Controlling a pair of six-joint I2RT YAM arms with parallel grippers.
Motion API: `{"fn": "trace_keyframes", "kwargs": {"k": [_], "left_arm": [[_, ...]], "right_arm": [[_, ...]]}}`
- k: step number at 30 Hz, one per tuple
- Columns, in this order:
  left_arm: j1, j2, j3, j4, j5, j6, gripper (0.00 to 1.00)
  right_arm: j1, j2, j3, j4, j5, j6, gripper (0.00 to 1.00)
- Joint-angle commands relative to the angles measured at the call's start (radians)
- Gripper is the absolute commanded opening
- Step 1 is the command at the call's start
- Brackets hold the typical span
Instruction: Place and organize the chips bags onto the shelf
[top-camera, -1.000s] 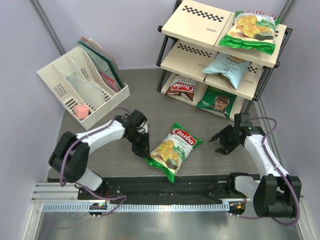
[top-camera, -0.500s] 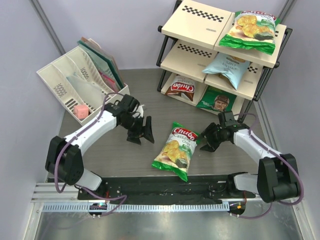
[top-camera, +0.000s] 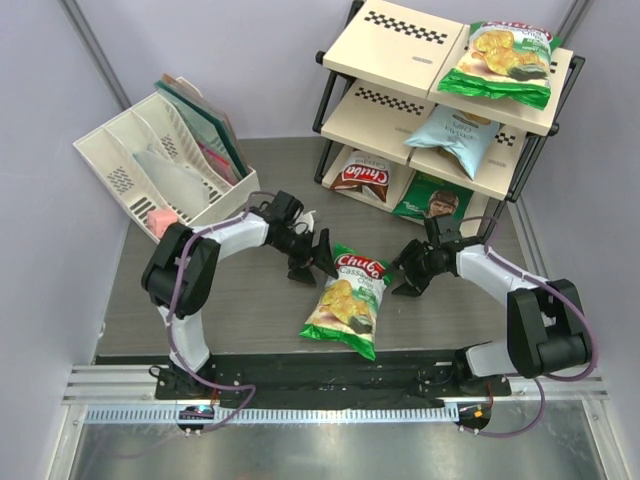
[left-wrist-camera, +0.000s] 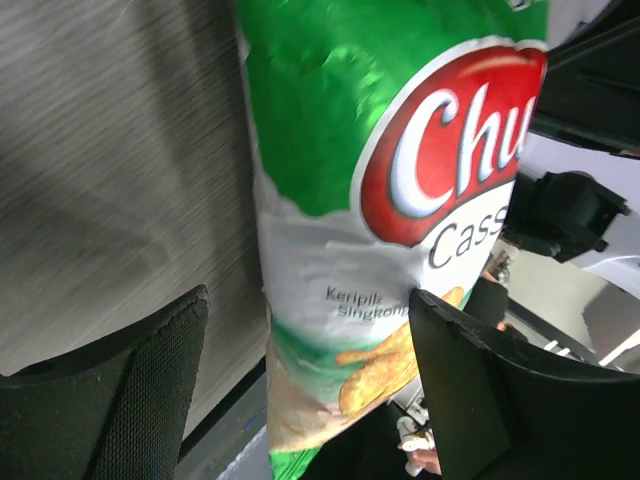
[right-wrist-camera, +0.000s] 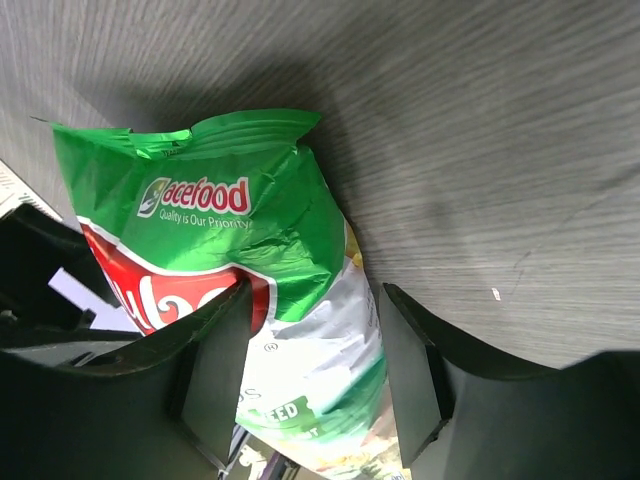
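Surface (top-camera: 250, 312) mid-frame carries the green-and-white Chuba chips bag (top-camera: 347, 302); I see my left tool (top-camera: 313, 265) and right tool (top-camera: 404, 278) both spread open at its upper corners.

chips bag (top-camera: 347, 300) between left gripper (top-camera: 314, 264), right gripper (top-camera: 403, 277)

A dark grey wood-grain tabletop (top-camera: 220, 300) is enclosed by plain pale lavender walls (top-camera: 250, 70) under soft, even light. At the tabletop's far left corner stands a white slotted organizer (top-camera: 120, 180) holding folders (top-camera: 205, 120) and a pink cube (top-camera: 160, 220). Along its near edge run a black strip (top-camera: 330, 370) and an aluminium rail (top-camera: 300, 413).
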Motion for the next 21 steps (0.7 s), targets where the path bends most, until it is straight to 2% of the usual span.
{"fn": "trace_keyframes", "kwargs": {"k": [1,4,10,15,17,21], "left_arm": [[-0.01,0.02,0.034,0.135,0.149,-0.036,0.8],[-0.019,0.033,0.002,0.22,0.2,-0.103,0.81],[-0.108,0.088,-0.052,0.416,0.266,-0.242,0.81],[-0.178,0.16,-0.035,0.487,0.275,-0.32,0.8],[-0.183,0.181,-0.04,0.54,0.28,-0.349,0.79],[-0.185,0.203,-0.035,0.55,0.266,-0.374,0.79]], "right_arm": [[0.005,0.024,0.047,-0.002,0.003,-0.025,0.59],[0.007,0.03,0.047,-0.004,0.011,-0.024,0.59],[0.019,0.049,0.043,0.008,0.017,-0.01,0.59],[0.037,0.058,0.043,0.016,0.024,0.004,0.59],[0.042,0.055,0.041,0.016,0.031,0.009,0.59],[0.045,0.039,0.029,0.016,0.043,0.019,0.59]]}}
